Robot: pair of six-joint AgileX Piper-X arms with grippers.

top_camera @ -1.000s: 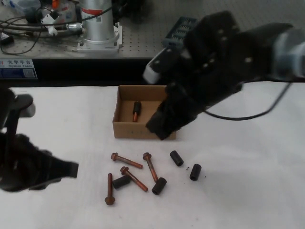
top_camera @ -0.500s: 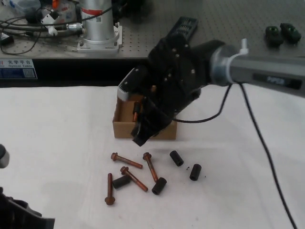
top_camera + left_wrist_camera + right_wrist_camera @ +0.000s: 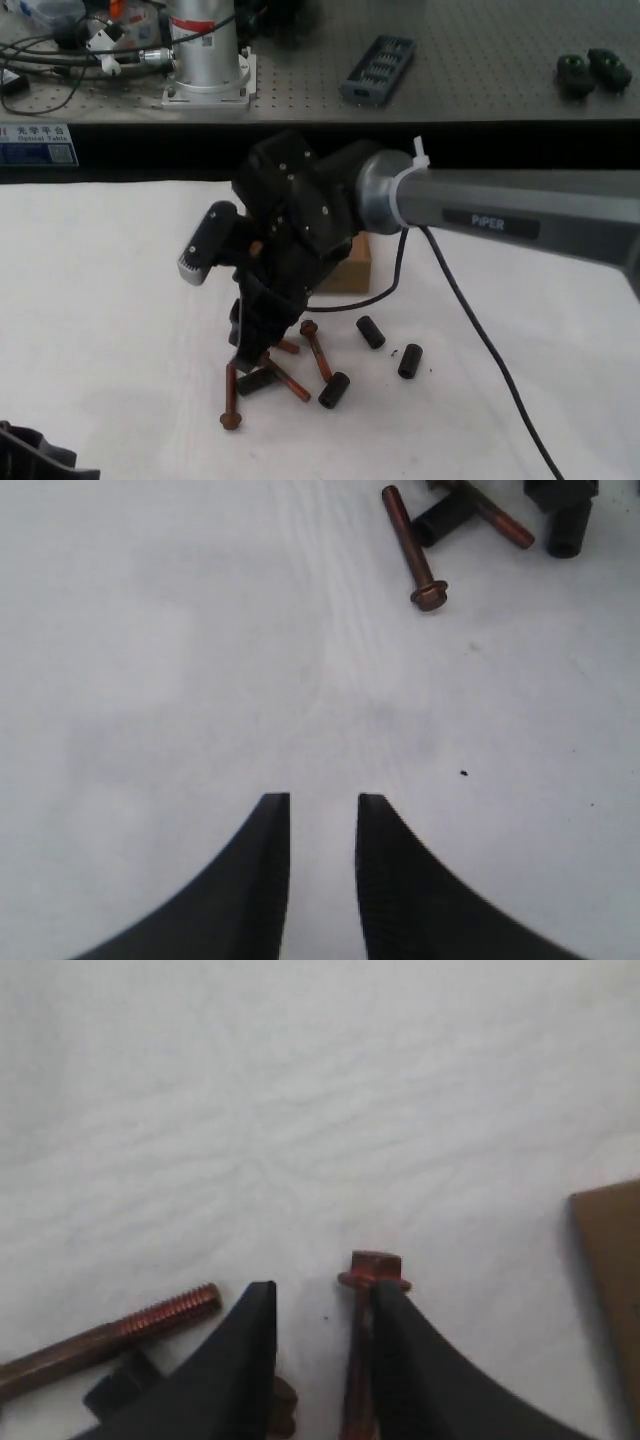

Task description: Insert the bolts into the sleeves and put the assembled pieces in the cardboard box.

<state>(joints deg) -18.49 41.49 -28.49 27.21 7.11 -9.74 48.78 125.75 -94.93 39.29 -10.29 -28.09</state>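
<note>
Several bolts (image 3: 230,395) lie on white cloth (image 3: 100,280) before a perforated bench (image 3: 480,50).

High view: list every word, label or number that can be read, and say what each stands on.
Grey tube of the right arm: one short word in white lettering, a maker's mark, not quoted here.
Blue and white sign on the dark bench edge: too blurred to read.
Small label on the silver metal cylinder: too small to read.
</note>
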